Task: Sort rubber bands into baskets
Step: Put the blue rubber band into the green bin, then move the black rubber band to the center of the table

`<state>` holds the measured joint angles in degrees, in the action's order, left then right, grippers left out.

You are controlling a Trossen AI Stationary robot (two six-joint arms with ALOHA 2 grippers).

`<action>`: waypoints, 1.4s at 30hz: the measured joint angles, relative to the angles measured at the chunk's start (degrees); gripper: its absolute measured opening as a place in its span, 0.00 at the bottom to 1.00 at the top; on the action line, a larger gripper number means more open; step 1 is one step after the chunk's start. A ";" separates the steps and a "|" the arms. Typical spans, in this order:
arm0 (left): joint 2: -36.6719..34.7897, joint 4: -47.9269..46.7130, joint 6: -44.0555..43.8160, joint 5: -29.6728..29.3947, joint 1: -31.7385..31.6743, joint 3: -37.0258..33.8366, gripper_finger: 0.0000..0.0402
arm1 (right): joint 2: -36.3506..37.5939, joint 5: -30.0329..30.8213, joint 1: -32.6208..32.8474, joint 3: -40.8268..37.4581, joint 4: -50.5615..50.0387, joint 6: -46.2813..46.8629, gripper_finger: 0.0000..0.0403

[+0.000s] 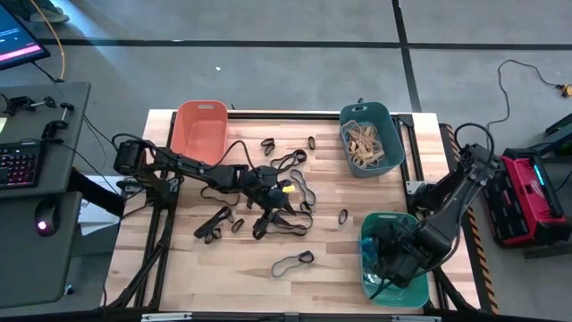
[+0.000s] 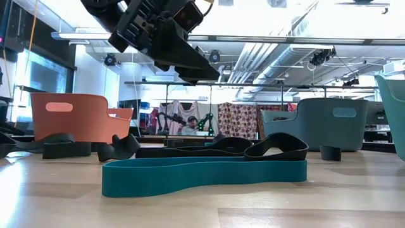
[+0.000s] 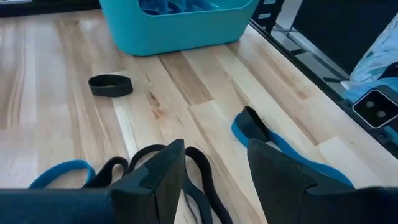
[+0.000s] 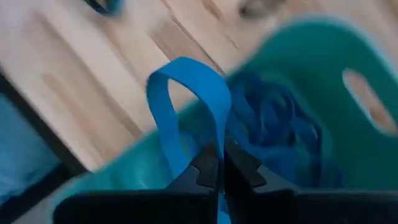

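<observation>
My right gripper is shut on a blue rubber band over the light green basket at the table's near right, which holds blue bands. At mid-table my left gripper stands open, slanting down well above a tangle of black bands and a blue band lying flat on the wood. An orange basket stands at the far left. A dark teal basket with tan bands stands at the far right. My right gripper pinches the blue band's strip between its two fingertips, which point steeply down. The band's loop reaches out past the fingertips, open and slack, over the green basket's rim.
More black bands lie scattered over the wooden table: near the orange basket, at the left and near the front edge. A single small black band lies next to the green basket. A teal band lies close to the low camera.
</observation>
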<state>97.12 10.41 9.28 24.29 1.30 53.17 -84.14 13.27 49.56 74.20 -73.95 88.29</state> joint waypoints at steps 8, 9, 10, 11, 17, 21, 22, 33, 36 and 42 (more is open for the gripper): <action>0.00 -0.13 0.86 0.59 0.00 0.00 0.42 | -0.04 -9.24 -0.17 -9.20 4.02 3.23 0.00; 0.00 -0.13 0.41 0.59 0.00 0.00 0.42 | -0.07 -9.26 -0.30 -10.04 4.81 3.19 0.01; 0.00 -0.15 0.18 0.59 0.00 0.00 0.42 | -0.07 -9.26 -0.39 -10.77 5.31 3.15 0.01; 0.00 -0.17 0.02 0.59 0.01 0.00 0.42 | -0.07 -9.24 -0.41 -11.50 5.61 3.17 0.03; 0.02 -0.15 0.63 0.51 0.62 0.00 0.42 | -0.09 -9.12 -0.41 -13.20 6.08 1.63 0.18; 0.04 0.15 1.36 -0.92 1.62 0.00 0.42 | -0.09 -6.87 -0.41 -11.41 4.63 1.22 0.31; 0.04 0.26 1.49 -1.61 1.93 0.00 0.42 | -0.09 -6.14 -0.41 -10.89 4.07 1.16 0.33; 0.11 15.40 -1.53 -3.02 5.28 -7.33 0.42 | -0.15 7.33 -1.91 -5.57 10.14 -9.10 0.39; 0.11 20.56 -3.30 -3.05 5.69 -10.29 0.42 | -0.42 8.33 -3.84 -5.58 15.36 -14.37 0.39; 0.09 22.64 -4.55 -4.25 6.37 -12.75 0.42 | -4.35 5.83 -10.20 -5.58 25.66 -27.66 0.39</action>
<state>97.21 33.06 4.73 20.04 7.67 40.42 -88.49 19.10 39.35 68.62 -48.29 60.63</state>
